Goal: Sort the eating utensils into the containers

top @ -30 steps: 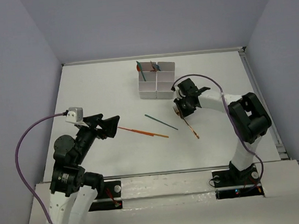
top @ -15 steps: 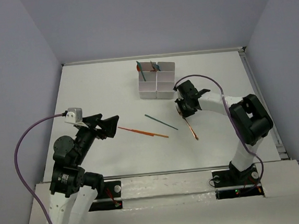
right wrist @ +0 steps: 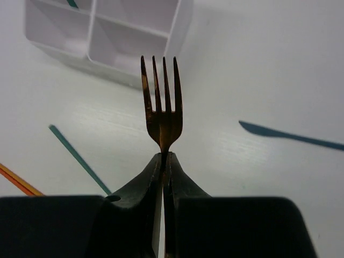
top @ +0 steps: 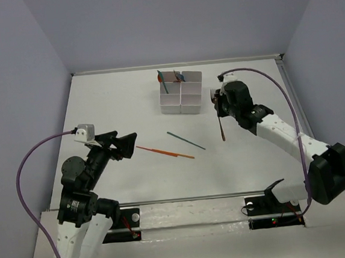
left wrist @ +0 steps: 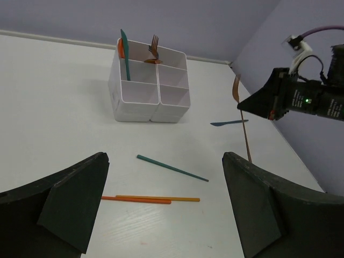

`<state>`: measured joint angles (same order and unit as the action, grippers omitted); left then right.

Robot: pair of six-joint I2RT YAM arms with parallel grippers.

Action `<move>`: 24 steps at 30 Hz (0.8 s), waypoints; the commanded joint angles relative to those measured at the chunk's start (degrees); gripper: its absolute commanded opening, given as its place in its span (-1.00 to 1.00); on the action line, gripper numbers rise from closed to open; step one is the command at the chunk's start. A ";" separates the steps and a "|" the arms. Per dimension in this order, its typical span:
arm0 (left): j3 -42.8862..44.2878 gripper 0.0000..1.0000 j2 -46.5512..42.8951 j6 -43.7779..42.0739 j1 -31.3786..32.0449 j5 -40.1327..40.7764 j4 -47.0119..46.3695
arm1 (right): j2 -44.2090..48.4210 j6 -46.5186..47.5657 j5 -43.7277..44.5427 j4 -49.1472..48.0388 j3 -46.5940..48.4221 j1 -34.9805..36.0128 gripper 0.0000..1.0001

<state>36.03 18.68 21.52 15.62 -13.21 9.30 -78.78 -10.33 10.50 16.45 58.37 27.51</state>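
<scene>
The right gripper (right wrist: 163, 161) is clamped on the brown fork (right wrist: 161, 107) and has carried it, tines up, from the middle of the counter (top: 110, 110) to just right of the white box (top: 172, 107). The left gripper (top: 130, 143) hangs wide open, unmoved. The orange sticks (top: 165, 152) lie where they were.

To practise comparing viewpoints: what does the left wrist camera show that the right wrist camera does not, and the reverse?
Left wrist only: a second brown fork standing in a far compartment of the white box, the full long handle of the held fork, and the open left hand. Right wrist only: the held fork close up, four tines distinct. Both: the box, the held fork, the teal stick and the flat teal utensil.
</scene>
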 commanded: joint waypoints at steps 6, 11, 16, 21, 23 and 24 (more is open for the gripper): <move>-0.44 0.98 1.71 -0.51 -1.55 -0.41 -2.18 | -4.25 2.59 -0.67 -36.43 6.13 0.27 -0.86; -0.61 0.98 1.45 -0.43 -2.61 -0.41 -2.53 | -12.61 6.97 0.84 -49.75 14.72 0.27 -0.86; -0.52 0.98 2.42 -0.69 -3.66 -1.37 -2.62 | -25.24 11.89 1.89 -55.20 25.90 0.27 -0.86; -0.61 0.98 2.77 -0.69 -4.71 -1.55 -2.62 | -33.43 15.24 3.20 -60.81 32.68 0.27 -0.86; -0.61 0.98 2.94 -0.78 -4.72 -1.55 -2.62 | -35.82 16.65 3.12 -62.06 35.30 0.27 -0.86; -0.61 0.98 3.21 -0.86 -4.72 -1.55 -2.62 | -37.65 17.53 2.95 -62.93 36.02 0.27 -0.86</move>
<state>36.03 21.10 21.52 11.42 -13.61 9.28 -112.36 2.33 11.73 -37.15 89.69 27.51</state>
